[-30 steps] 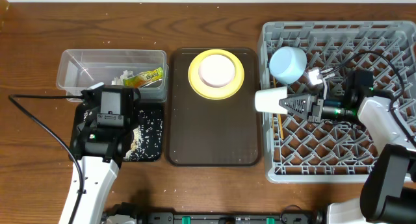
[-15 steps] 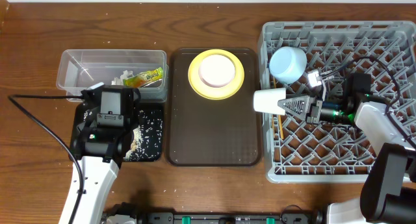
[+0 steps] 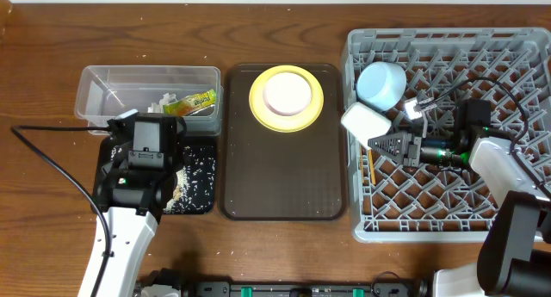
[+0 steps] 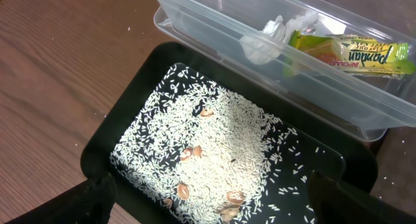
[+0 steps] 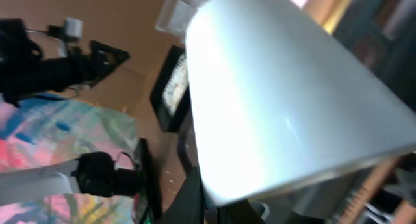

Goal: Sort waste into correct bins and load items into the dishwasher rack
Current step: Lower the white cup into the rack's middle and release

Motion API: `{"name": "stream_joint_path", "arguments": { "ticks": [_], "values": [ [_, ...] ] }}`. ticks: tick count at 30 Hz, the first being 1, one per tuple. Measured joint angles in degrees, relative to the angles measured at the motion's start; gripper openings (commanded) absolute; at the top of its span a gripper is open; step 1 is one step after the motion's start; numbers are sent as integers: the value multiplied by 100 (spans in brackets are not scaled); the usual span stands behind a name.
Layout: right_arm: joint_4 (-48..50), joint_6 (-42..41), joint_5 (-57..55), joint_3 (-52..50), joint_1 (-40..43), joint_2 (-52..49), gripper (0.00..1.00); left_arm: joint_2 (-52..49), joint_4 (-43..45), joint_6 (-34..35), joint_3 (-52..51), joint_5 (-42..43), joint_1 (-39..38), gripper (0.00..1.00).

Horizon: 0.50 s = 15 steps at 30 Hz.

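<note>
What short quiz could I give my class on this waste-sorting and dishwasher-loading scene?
1. True or false: the rice grains lie in the black tray.
2. The right end effector holds: A) white cup, B) snack wrapper, C) yellow plate.
3. Which bowl is inside the dishwasher rack?
Key: 1 true; 2 A; 3 the light blue bowl.

rack near side: open | left edge: blue bowl, white cup block | serving tray near half: bare
</note>
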<state>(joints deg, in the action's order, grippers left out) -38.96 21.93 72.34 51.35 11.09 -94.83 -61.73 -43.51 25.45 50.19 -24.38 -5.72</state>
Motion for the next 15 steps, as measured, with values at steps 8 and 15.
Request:
{"name": "stream_joint_path", "arguments": {
  "ticks": [8,15],
  "values": [
    [-28,-249,-732,0,181,9,2,0,0,2,0,0,0,96],
    [-387,-501,-1394,-55,203,7,5,0,0,2,0,0,0,96]
  ]
}}
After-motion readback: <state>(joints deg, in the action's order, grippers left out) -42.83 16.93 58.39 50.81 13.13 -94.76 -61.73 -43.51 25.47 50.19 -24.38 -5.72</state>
